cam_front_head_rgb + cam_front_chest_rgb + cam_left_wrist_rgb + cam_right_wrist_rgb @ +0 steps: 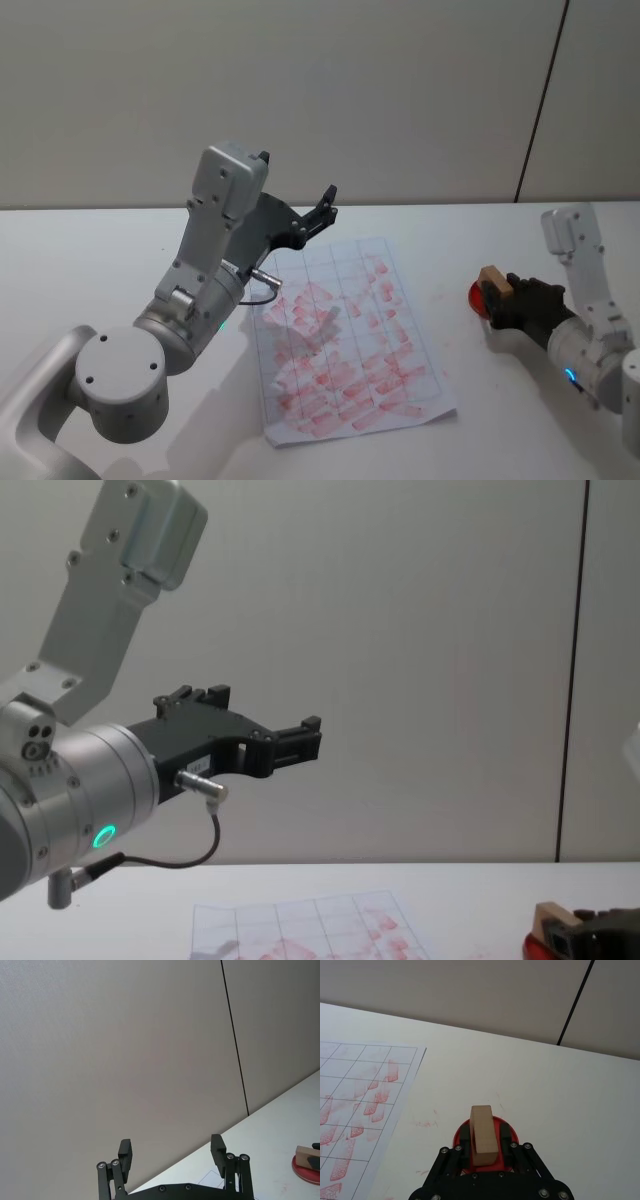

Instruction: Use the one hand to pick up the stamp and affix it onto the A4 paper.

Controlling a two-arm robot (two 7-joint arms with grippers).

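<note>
Head view: the stamp is well to the right of the paper, over the red ink pad. The right gripper is closing on it. The left gripper hangs raised above the paper's far edge.

Left wrist view: the left gripper has its fingers spread wide with nothing between them.

Right wrist view: the right gripper is closing on the stamp across its narrow sides. The block's long axis runs outward from the wrist, over the ink pad. I can't tell whether it touches the pad.

Chest view: the stamp sits low, right of the paper, just above the ink pad.

Judgement: it is a light, rigid wood block, not fragile, with smooth faces that could slip or twist. The side pinch suits it. The inked face will smear, so keep it level over the paper.
</note>
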